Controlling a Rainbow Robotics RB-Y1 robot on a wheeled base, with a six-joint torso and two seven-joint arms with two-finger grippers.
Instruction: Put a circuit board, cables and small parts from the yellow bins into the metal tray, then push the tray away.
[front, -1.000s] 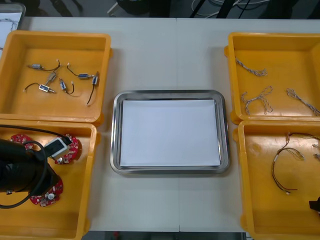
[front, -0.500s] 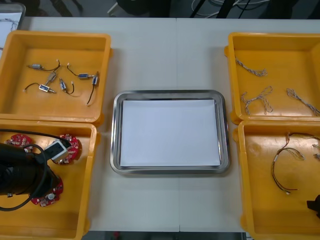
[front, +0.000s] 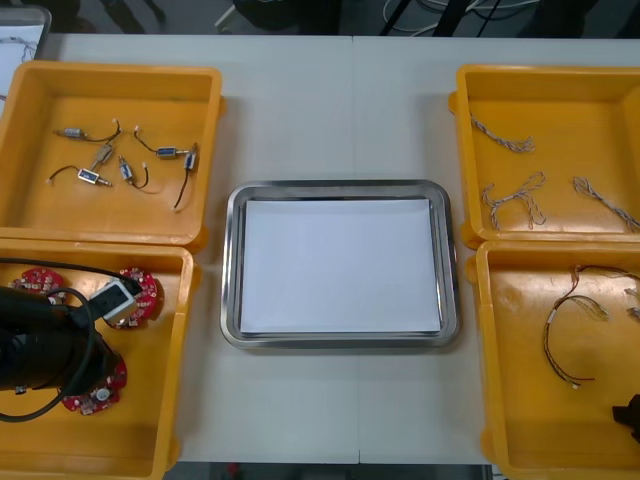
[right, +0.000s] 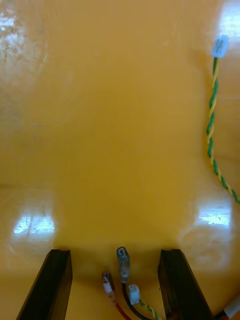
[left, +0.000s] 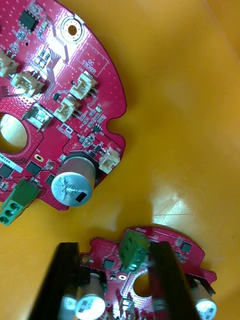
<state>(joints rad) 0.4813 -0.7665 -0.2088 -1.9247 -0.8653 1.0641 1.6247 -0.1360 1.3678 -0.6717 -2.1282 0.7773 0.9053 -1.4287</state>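
My left gripper (front: 88, 362) is down in the near left yellow bin (front: 150, 440) over several round red circuit boards. In the left wrist view its fingers (left: 66, 280) stand apart astride one circuit board (left: 170, 252), with that board's green terminal block (left: 132, 248) between them, close to one finger. A second circuit board (left: 60, 100) lies just beyond. My right gripper (right: 117, 285) is open low in the near right yellow bin (front: 520, 420), with black, red and yellow-green cable ends (right: 123, 262) between its fingers. The metal tray (front: 340, 340), white inside, sits mid-table.
The far left bin (front: 190, 100) holds several small metal parts (front: 125, 165). Twisted cables (front: 515, 200) lie in the far right bin (front: 470, 150), and a dark cable (front: 565, 320) in the near right one. A green-yellow twisted cable (right: 212, 125) runs beside my right fingers.
The left arm slid a little toward the near left edge a second ago and has since held still. The right gripper has barely moved.
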